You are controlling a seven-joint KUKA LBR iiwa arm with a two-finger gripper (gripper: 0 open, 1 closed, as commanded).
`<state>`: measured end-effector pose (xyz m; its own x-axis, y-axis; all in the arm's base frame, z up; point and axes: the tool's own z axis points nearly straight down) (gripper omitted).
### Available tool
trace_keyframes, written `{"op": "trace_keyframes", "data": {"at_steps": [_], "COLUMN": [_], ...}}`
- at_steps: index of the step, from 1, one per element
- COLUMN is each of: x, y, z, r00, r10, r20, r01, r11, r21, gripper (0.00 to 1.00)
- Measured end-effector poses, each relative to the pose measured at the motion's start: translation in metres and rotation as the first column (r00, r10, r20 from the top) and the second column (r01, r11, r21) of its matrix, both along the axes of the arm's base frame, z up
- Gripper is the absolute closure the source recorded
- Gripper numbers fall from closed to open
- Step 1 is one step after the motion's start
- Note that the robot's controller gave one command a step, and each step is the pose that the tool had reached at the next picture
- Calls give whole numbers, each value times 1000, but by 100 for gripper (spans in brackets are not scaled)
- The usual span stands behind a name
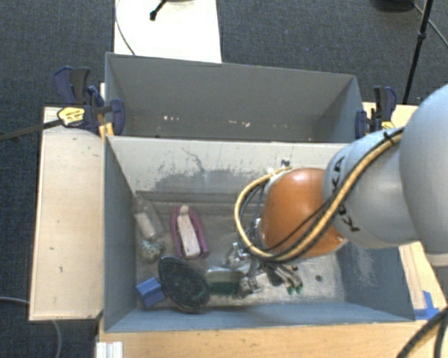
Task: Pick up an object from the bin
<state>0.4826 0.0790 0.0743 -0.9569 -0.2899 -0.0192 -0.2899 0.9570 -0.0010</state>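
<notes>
Pincer [244,276] low beside small dark-green object [220,279], perhaps boxy; grip state unclear.

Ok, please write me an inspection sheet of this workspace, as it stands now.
Surface: grey metal bin, floor scuffed.
Job's things: dark green thing at the bin's front, nearest the gripper.
Clutter: dark round disc, blue block, purple oblong thing, pale tube, all left of it.
Grippers: gripper low at the bin's front, beside the green thing.
Cables: yellow-black cable loops round the orange cover.
Surroundings: dark carpet around the bin.
</notes>
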Motion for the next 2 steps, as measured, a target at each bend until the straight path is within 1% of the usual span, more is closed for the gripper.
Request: {"op": "trace_keyframes", "data": {"at_steps": [1,2], "x": [12,9], "y": [-19,-36], "z": [187,128], "r00": [984,841], "r10": [179,541], "r20": [-7,-21], "r01": [-179,-541], "r11": [984,841], "r21": [-5,-3], "gripper": [100,100]}}
